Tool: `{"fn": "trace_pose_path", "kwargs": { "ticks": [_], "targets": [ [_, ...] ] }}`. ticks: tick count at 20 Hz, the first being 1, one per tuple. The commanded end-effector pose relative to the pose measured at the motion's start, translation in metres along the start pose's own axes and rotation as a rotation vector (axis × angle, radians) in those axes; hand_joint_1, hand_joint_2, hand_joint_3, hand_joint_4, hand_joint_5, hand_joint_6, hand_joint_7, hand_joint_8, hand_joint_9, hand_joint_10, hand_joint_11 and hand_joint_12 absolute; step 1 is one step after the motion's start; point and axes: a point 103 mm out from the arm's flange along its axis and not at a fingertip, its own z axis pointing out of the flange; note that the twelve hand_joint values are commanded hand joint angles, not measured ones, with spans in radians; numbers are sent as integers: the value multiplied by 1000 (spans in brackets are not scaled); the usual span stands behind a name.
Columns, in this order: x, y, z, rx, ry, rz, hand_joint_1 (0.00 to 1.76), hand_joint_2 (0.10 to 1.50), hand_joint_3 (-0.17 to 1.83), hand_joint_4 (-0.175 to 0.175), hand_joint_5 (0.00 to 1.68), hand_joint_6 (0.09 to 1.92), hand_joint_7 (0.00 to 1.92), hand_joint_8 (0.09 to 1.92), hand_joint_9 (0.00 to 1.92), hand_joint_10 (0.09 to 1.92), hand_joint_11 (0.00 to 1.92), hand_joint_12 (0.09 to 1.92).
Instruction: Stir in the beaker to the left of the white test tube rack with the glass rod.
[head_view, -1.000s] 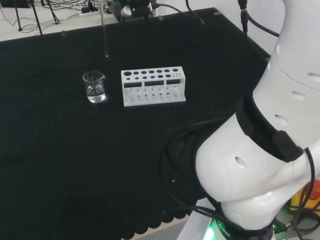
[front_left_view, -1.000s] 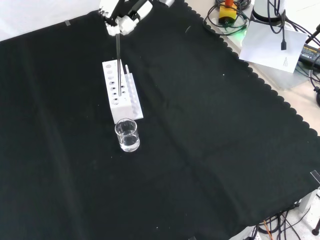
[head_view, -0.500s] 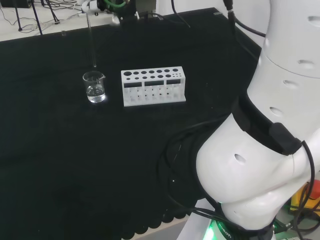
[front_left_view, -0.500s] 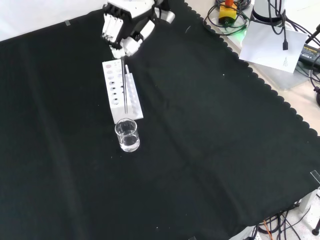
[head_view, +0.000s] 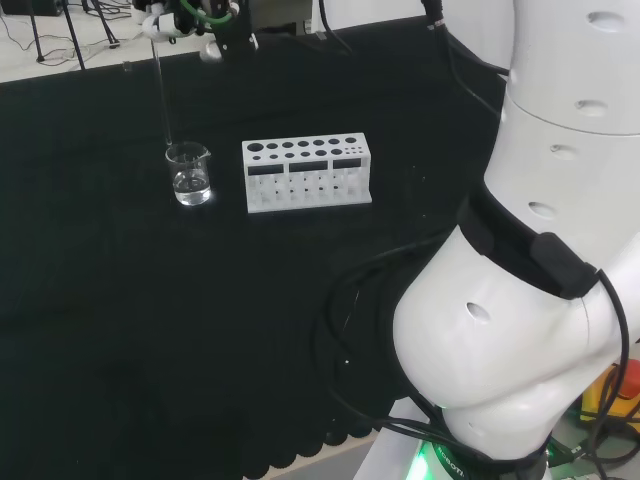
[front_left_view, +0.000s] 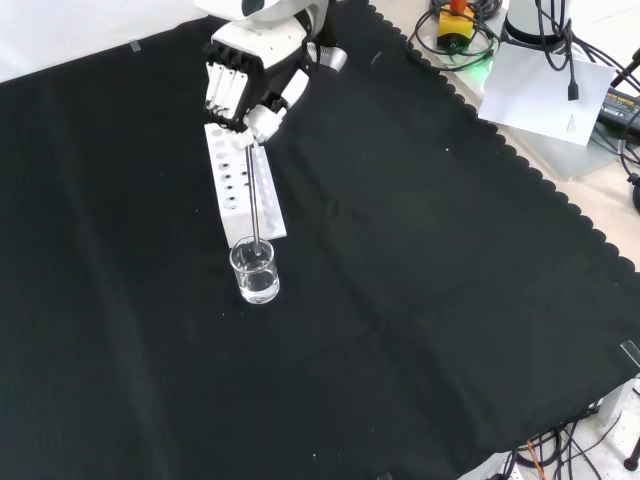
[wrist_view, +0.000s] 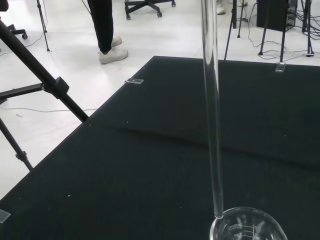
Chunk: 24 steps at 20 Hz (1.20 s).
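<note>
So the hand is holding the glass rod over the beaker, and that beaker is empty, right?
Not quite: the beaker is not empty. The head view shows clear liquid in its lower part. The rest stands: the hand holds the glass rod with its fingers curled round the top, its tip at the beaker's mouth.

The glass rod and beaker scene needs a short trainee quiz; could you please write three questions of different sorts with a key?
1. True or false: the glass rod has its tip deep in the beaker's liquid.
2. The beaker holds: A) clear liquid B) red powder C) nothing.
3. Fill in: in the head view, the white test tube rack stands to the beaker's ____.

Key: 1 false, the tip is at the rim; 2 A; 3 right. The hand holds the rod.
</note>
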Motion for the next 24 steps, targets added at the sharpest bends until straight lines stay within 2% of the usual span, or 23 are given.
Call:
{"fn": "trace_pose_path", "kwargs": {
  "ticks": [1, 12, 24],
  "targets": [
    [-1, 6, 5, 4, -3, -6, 1357, 1224, 0, -175, 682, 967, 732, 1396, 829, 1602, 1510, 928],
    [-25, 9, 12, 20, 13, 11, 1356, 1225, 0, -175, 680, 969, 730, 1398, 827, 1603, 1507, 936],
    [-33, 5, 45, 46, 0, 15, 1356, 1226, 0, -175, 679, 970, 729, 1399, 827, 1604, 1505, 943]
  ]
}}
